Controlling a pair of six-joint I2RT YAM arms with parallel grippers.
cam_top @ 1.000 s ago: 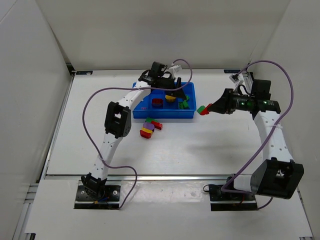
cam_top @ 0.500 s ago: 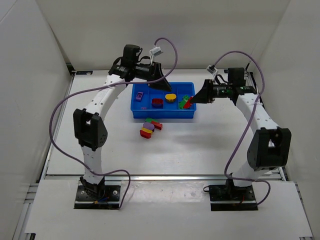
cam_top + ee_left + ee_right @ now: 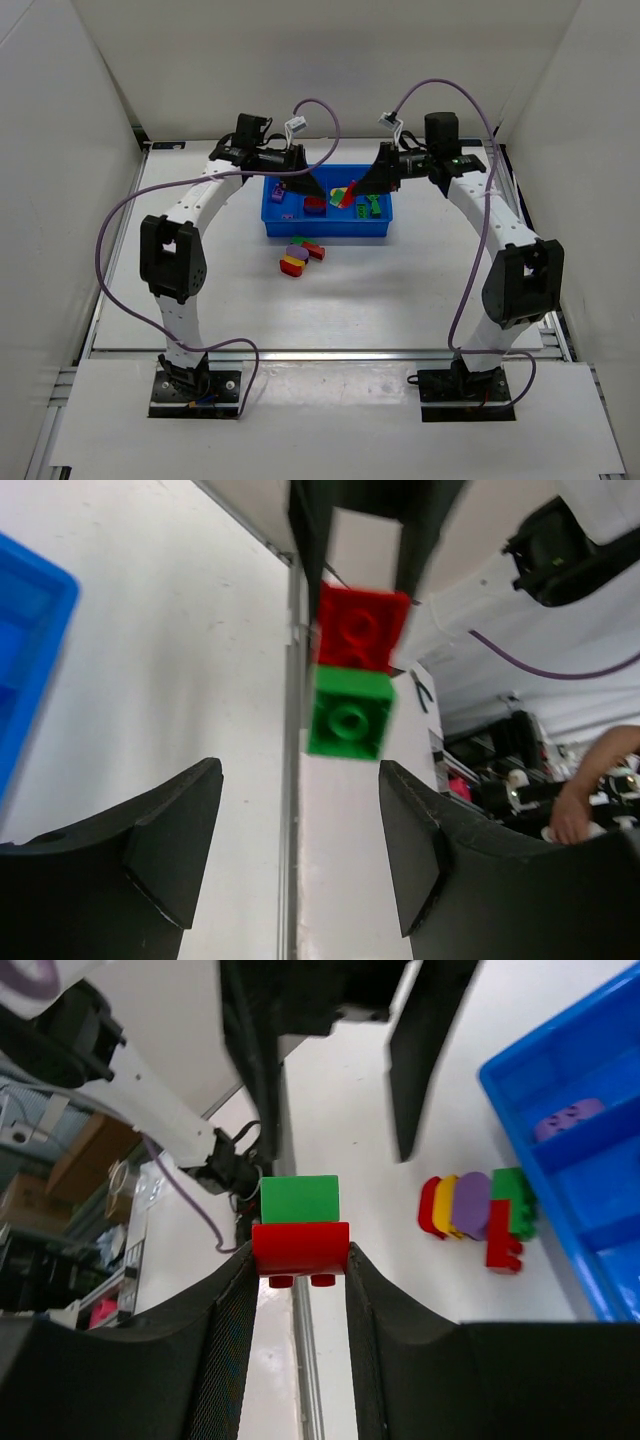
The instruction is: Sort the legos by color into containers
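Observation:
My right gripper (image 3: 300, 1260) is shut on a red lego (image 3: 300, 1248) with a green lego (image 3: 298, 1200) stuck on top. In the top view this gripper (image 3: 360, 187) holds the stacked pair (image 3: 348, 194) above the blue tray (image 3: 325, 232). My left gripper (image 3: 307, 186) is open and empty, facing the pair from the left over the tray. Its wrist view shows the pair (image 3: 352, 670) ahead of its spread jaws (image 3: 300, 830). The tray holds purple (image 3: 278, 192), red (image 3: 315, 206), yellow (image 3: 340, 190) and green (image 3: 372, 208) pieces.
A small pile of red, yellow, purple and green legos (image 3: 300, 254) lies on the table just in front of the tray; it also shows in the right wrist view (image 3: 475, 1210). White walls enclose the table on three sides.
My right gripper has carried the red-and-green pair left, from beside the tray's right end to above the tray. My left gripper has drawn back left and now faces it.

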